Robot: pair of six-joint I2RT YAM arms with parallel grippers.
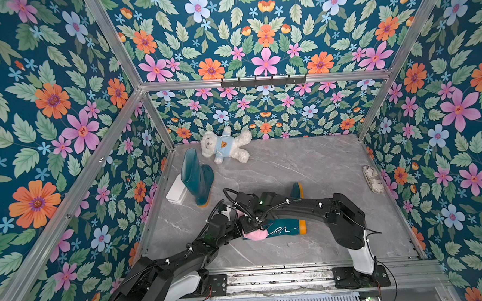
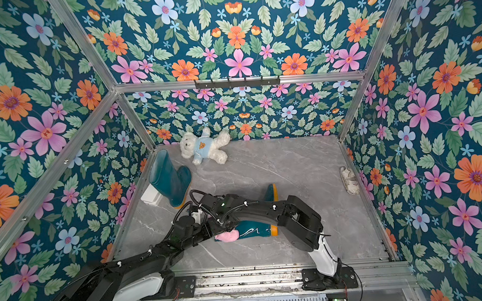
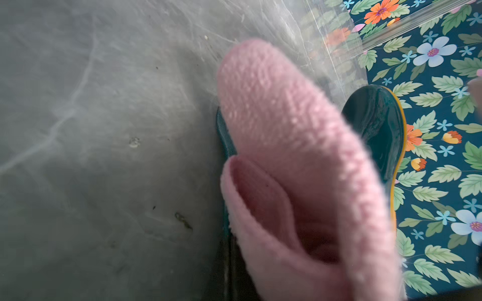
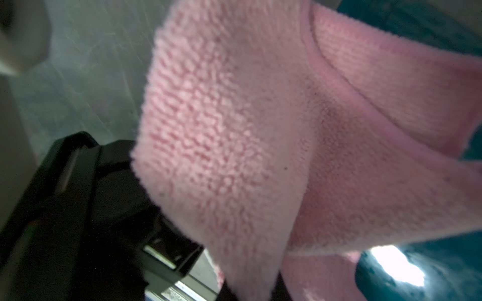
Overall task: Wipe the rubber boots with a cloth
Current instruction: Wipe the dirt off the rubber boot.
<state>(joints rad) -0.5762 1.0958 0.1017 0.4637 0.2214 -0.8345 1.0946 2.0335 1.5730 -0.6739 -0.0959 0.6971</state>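
Where the two arms meet over the middle of the grey marbled surface (image 1: 305, 164), a teal boot (image 1: 283, 228) lies on its side. Its orange-yellow sole faces the robot's right and its shaft points toward the claws. A fluffy pink cloth (image 1: 256, 235) rests against the shaft near its open end, as both top views show. The left claw (image 1: 237, 227) is closed. In the left wrist view the folded cloth rises from where its fingers would be and hangs in front of the teal boot, so this claw appears clamped on the cloth, though the fingers themselves are hidden. The right claw (image 1: 252, 226) is closed as well. The cloth fills most of the right wrist view, with bits of teal behind it, and I cannot tell whether this claw pinches anything. The right arm (image 1: 308, 205) crosses above the boot's foot and hides its middle, with the toe showing beyond it. The second boot (image 1: 197, 179) is well apart near the left wall, just beside a white box (image 1: 176, 190), with its sole edge toward the front. Whether it stands or leans I cannot tell. A white teddy bear (image 1: 225, 146) in a pale blue top lies by the back wall. A crumpled whitish thing (image 1: 373, 178) lies by the right wall.
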